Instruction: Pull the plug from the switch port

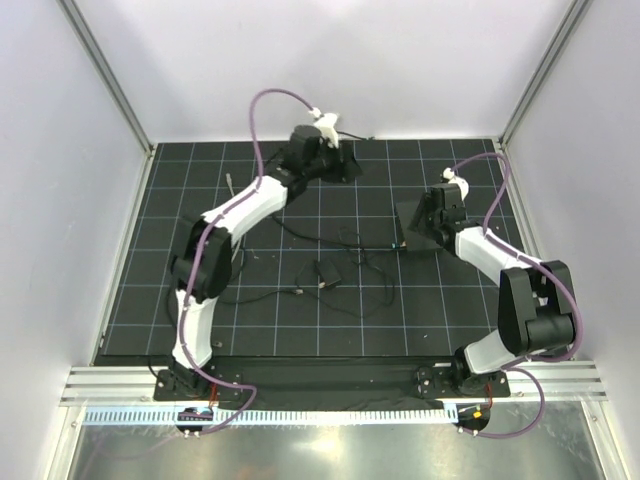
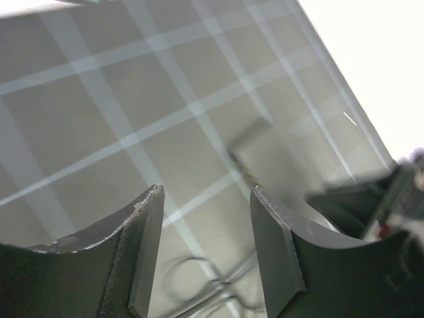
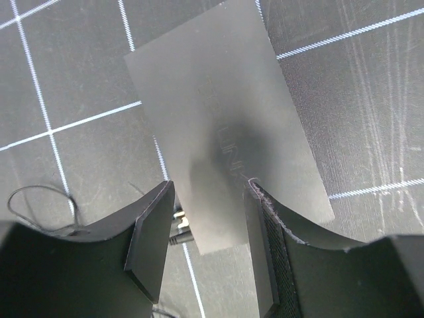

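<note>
The switch, a flat matte-black box, lies on the gridded mat at right of centre. My right gripper stands open over its near end. The right finger overlaps the box's top and the left finger hangs beside its long edge. A metal-tipped plug with a black boot sits against that edge, half hidden behind the left finger, so the port itself does not show. My left gripper is far back on the mat, open, with only mat and a thin wire loop between its fingers.
Loose thin black wires and a small black block lie mid-mat. White walls close in the back and both sides. The left arm's purple cable arches over the back edge. The left wrist view is blurred.
</note>
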